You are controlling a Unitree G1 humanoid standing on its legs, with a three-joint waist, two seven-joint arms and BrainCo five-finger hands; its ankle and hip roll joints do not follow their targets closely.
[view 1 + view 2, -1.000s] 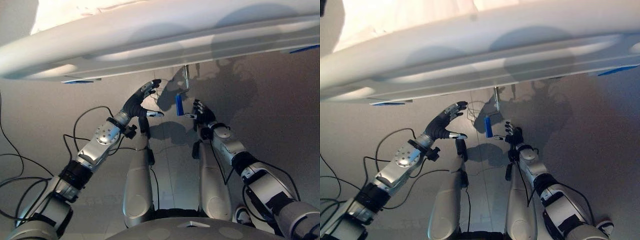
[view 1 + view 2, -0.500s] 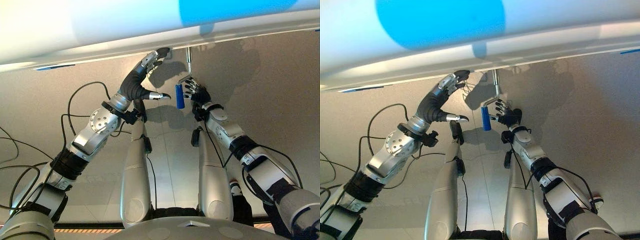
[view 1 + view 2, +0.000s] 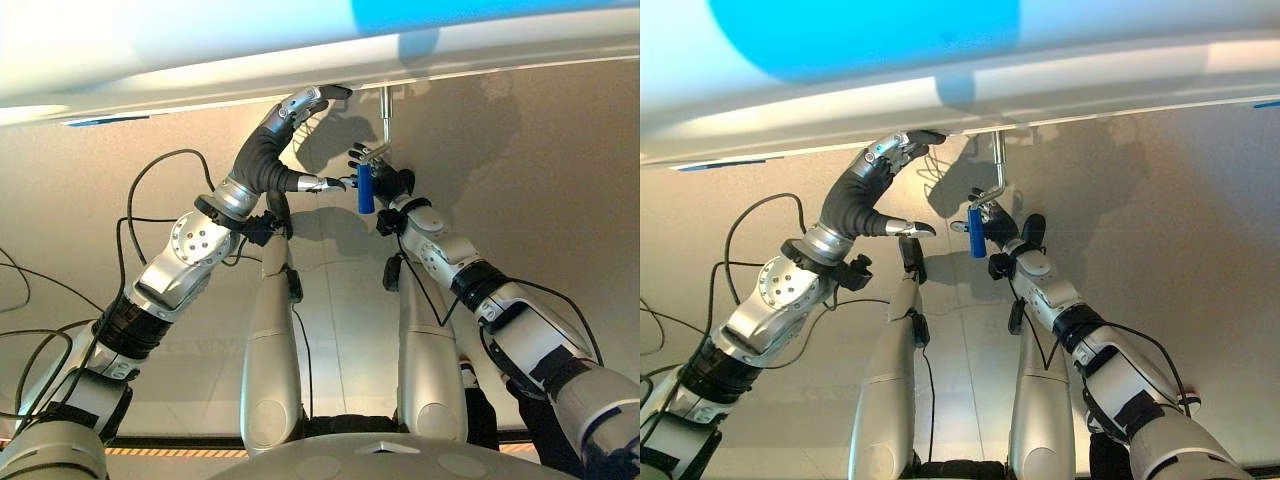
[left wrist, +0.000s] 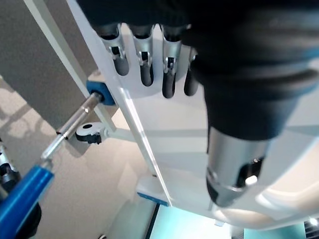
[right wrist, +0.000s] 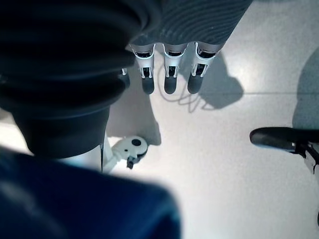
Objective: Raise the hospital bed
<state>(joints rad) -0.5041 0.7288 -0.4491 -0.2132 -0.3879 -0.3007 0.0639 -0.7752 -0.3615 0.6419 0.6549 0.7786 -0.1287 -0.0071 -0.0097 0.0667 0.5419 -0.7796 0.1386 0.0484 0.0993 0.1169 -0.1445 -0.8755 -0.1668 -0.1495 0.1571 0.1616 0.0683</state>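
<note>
The hospital bed's white end frame (image 3: 300, 70) spans the top of the eye views. A metal crank rod (image 3: 385, 115) hangs from its underside and ends in a blue handle (image 3: 366, 188), also seen as the blue handle (image 4: 22, 199). My right hand (image 3: 395, 185) is right behind that handle, palm against it, and its fingers (image 5: 169, 82) reach straight past the blue handle (image 5: 84, 204), so it is open. My left hand (image 3: 272, 150) is raised, open, with straight fingers (image 4: 144, 74) on the frame's lower edge, left of the crank.
A white caster wheel (image 4: 89, 133) of the bed stands on the pale tiled floor (image 3: 560, 200) under the frame. A blue fitting (image 4: 97, 92) holds the crank rod where it enters the bed.
The camera has tilted down. My left hand moved a little to touch the frame's underside. My right hand moved in, from beside the blue handle to against it.
</note>
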